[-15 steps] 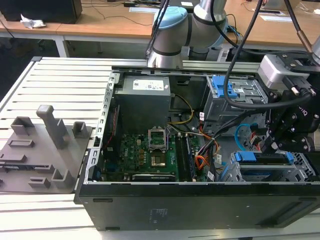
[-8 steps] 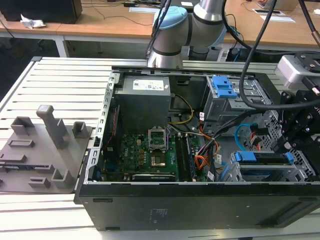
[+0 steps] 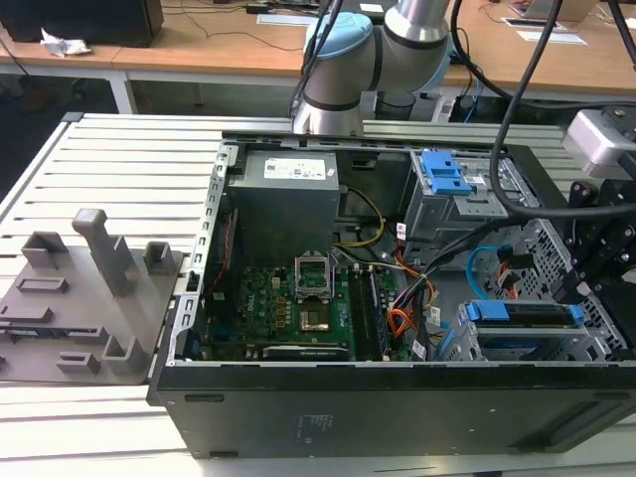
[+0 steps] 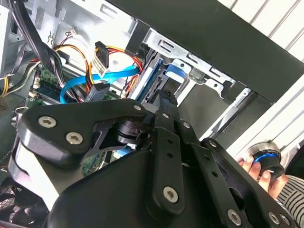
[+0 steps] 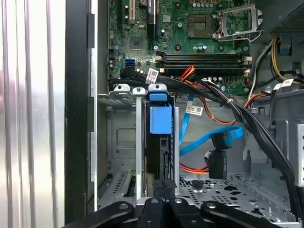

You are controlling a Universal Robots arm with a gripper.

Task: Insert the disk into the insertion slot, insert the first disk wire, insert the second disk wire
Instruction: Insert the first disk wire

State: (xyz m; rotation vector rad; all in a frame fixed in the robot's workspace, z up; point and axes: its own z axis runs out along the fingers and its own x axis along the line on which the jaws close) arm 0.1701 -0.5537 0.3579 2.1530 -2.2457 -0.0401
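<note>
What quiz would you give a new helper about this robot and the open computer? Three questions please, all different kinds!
1. True or false: the computer case lies open, so the motherboard shows.
2. The tab on the disk is: A yellow, B blue, C green.
3. Fill the gap: in the first wrist view, the gripper is nearest to the ____.

Key: 1 true. 2 B. 3 disk.
</note>
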